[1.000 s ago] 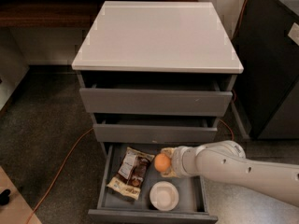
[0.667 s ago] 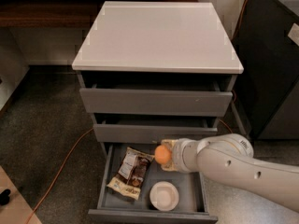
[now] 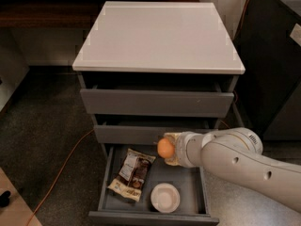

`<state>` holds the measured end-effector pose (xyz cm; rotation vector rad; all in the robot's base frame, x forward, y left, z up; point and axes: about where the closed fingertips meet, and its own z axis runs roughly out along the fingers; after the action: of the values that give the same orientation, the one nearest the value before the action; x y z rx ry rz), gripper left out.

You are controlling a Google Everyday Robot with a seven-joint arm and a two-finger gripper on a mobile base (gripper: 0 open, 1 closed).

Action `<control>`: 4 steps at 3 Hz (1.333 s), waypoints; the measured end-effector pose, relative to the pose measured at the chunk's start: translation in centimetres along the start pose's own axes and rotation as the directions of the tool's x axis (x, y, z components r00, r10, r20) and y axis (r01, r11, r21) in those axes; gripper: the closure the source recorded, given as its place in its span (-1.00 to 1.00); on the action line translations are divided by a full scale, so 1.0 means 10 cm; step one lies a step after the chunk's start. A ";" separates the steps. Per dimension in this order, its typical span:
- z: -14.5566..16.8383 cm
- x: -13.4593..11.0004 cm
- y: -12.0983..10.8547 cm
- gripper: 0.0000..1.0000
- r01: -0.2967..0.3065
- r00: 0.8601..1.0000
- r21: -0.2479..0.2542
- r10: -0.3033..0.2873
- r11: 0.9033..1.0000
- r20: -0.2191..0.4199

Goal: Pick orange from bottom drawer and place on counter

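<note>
The orange (image 3: 165,148) is held in my gripper (image 3: 169,149), which is shut on it above the back of the open bottom drawer (image 3: 197,192), just in front of the middle drawer's face. My white arm reaches in from the lower right. The counter (image 3: 157,36), a light glossy slab, tops the grey cabinet well above the gripper.
A snack packet (image 3: 131,174) and a round white bowl (image 3: 165,197) lie in the bottom drawer. The top drawer (image 3: 156,102) and middle drawer (image 3: 136,134) stand slightly open. An orange cable (image 3: 61,168) runs over the floor at left. A dark cabinet (image 3: 275,55) stands at right.
My gripper has lifted the orange up from inside the bottom drawer toward the middle drawer's front. The packet and bowl have not moved.
</note>
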<state>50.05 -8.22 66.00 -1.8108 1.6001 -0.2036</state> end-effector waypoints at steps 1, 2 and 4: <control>-0.09 -0.04 -0.12 1.00 0.031 0.999 0.022 -0.031 0.999 -0.014; -0.27 -0.14 -0.40 1.00 0.095 0.995 0.051 -0.093 0.994 -0.039; -0.74 -0.37 -1.15 1.00 0.239 0.968 0.073 -0.231 0.968 -0.103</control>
<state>54.50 -7.87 79.40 -1.9473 1.4133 -0.4647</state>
